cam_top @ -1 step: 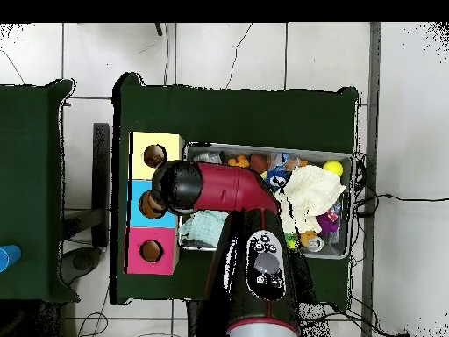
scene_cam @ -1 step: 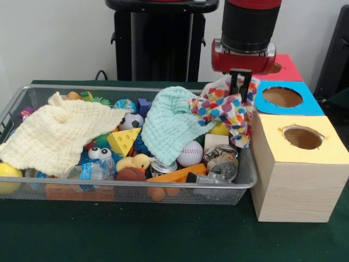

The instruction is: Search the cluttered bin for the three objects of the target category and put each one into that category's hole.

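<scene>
My gripper (scene_cam @ -1 step: 240, 87) hangs over the right end of the wire bin (scene_cam @ -1 step: 246, 176), shut on a multicoloured polka-dot cloth (scene_cam @ -1 step: 226, 109). The cloth dangles from the fingers and drapes onto the clutter and the bin's right rim. Just to its right stand three hole boxes: yellow-topped (scene_cam @ -1 step: 294, 164) nearest, blue-topped (scene_cam @ -1 step: 312, 106) behind it, red-topped (scene_cam @ -1 step: 289, 70) farthest. A mint green cloth (scene_cam @ -1 step: 172, 123) and a pale yellow cloth (scene_cam @ -1 step: 54, 134) lie over the toys. From above, the arm's head (cam_top @ -1 step: 175, 187) hides the gripper beside the blue box (cam_top @ -1 step: 138, 195).
Loose in the bin are a baseball (scene_cam @ -1 step: 191, 153), soccer ball (scene_cam @ -1 step: 131, 121), cheese wedge (scene_cam @ -1 step: 123, 142), rubber duck (scene_cam @ -1 step: 135, 162), dented cans (scene_cam @ -1 step: 221, 158) and a yellow ball (scene_cam @ -1 step: 8, 172). Green table (scene_cam @ -1 step: 136, 234) lies in front of the bin.
</scene>
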Robot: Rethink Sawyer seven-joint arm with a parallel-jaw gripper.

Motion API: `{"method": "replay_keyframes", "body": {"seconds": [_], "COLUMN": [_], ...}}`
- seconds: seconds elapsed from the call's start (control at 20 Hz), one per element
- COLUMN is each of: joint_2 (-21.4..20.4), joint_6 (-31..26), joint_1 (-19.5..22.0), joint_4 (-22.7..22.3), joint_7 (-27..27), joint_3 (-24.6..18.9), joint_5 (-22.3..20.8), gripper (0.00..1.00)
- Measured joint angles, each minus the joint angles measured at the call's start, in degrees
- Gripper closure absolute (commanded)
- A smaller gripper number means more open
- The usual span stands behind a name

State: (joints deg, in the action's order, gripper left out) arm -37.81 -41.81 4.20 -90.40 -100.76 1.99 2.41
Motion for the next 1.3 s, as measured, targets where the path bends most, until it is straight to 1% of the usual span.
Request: {"method": "replay_keyframes", "body": {"seconds": [0.25,0.5,0.7,0.9,1.15,1.3], "joint_2": [-3.18,-4.24,-4.29,-3.32,-0.08,1.8], "joint_6": [-4.42,-5.05,-5.06,-5.05,-4.41,-2.97], "joint_1": [-1.84,-3.37,-4.61,-5.57,-6.84,-7.43], "joint_4": [-0.12,-0.12,-0.12,0.24,0.73,0.76], "joint_7": [0.0,0.0,-0.05,-0.51,-2.57,-3.79], "joint_3": [1.62,2.88,3.43,3.8,3.81,3.79], "joint_5": [1.48,2.37,3.37,4.99,8.13,9.62], "gripper": [1.0,1.0,1.0,1.0,1.0,1.0]}}
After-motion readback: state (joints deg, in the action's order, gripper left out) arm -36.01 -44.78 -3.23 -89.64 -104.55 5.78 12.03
